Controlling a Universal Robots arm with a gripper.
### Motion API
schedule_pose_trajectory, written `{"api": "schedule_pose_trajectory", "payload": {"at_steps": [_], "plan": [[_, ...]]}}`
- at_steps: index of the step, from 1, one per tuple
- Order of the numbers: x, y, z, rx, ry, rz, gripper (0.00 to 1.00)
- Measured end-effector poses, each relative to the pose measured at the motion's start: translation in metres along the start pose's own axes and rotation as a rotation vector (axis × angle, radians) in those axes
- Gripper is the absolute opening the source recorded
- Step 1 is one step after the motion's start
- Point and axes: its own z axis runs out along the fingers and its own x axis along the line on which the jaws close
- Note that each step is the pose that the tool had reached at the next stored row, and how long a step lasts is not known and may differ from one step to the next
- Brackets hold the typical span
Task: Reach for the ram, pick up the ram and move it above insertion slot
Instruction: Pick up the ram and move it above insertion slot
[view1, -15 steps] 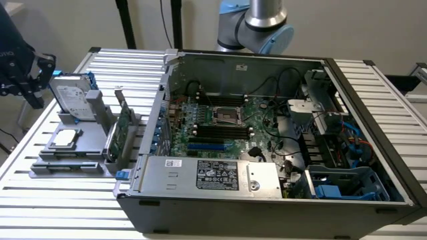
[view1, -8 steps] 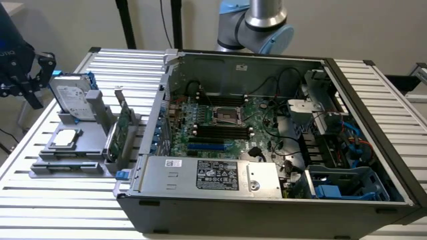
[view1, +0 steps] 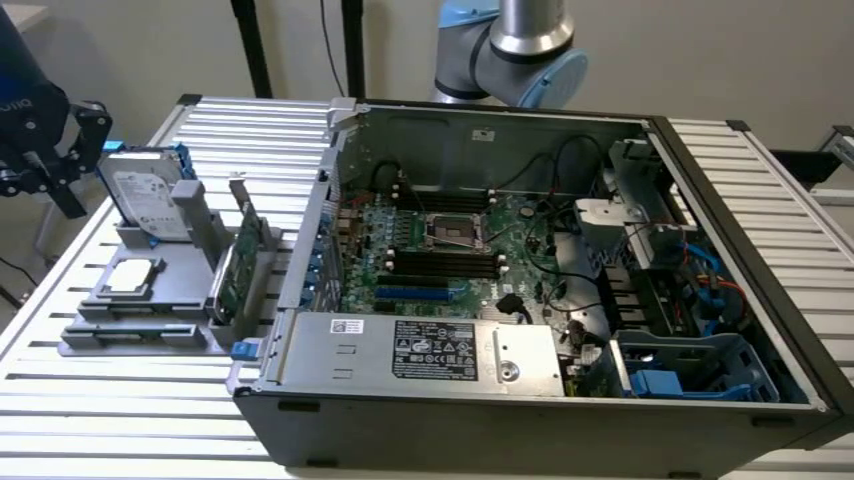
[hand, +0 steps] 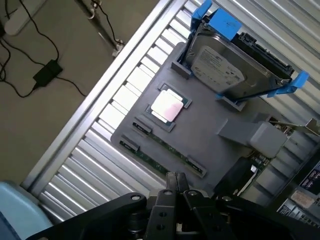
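The gripper (hand: 176, 179) is clenched empty, hovering above the gray holder (hand: 210, 131). The ram (hand: 162, 156) stands upright along the holder's edge, untouched.

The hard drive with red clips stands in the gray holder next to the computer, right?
No, the clips are blue, not red; the wrist view shows it. The hard drive does stand in the gray holder next to the computer.
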Motion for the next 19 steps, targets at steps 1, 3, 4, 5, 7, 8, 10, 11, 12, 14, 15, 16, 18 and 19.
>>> {"api": "schedule_pose_trajectory", "payload": {"at_steps": [1, 3, 4, 5, 7, 8, 10, 11, 12, 14, 15, 16, 18, 19], "plan": [[0.0000, 0.0000, 0.0000, 0.0000, 0.0006, -0.018, 0.11], [0.0000, 0.0000, 0.0000, 0.0001, 0.0021, -0.054, 0.11], [0.0000, 0.0000, 0.0000, 0.0001, 0.0028, -0.073, 0.11], [0.0000, 0.0000, 0.0000, 0.0001, 0.0034, -0.090, 0.11], [0.0000, 0.0000, 0.0000, 0.0001, 0.0048, -0.127, 0.11], [0.0000, 0.0000, 0.0000, 0.0001, 0.0055, -0.145, 0.11], [0.0000, 0.0000, 0.0000, 0.0001, 0.0069, -0.181, 0.11], [0.0000, 0.0000, 0.0000, 0.0002, 0.0076, -0.199, 0.11], [0.0000, 0.0000, 0.0000, 0.0002, 0.0083, -0.217, 0.11], [0.0000, 0.0000, 0.0001, 0.0002, 0.0097, -0.255, 0.11], [0.0000, 0.0000, 0.0000, 0.0002, 0.0104, -0.273, 0.11], [0.0000, 0.0000, 0.0000, 0.0002, 0.0111, -0.291, 0.11], [0.0000, 0.0000, 0.0000, 0.0002, 0.0126, -0.327, 0.11], [0.0000, 0.0000, 0.0000, 0.0002, 0.0132, -0.345, 0.11]]}}
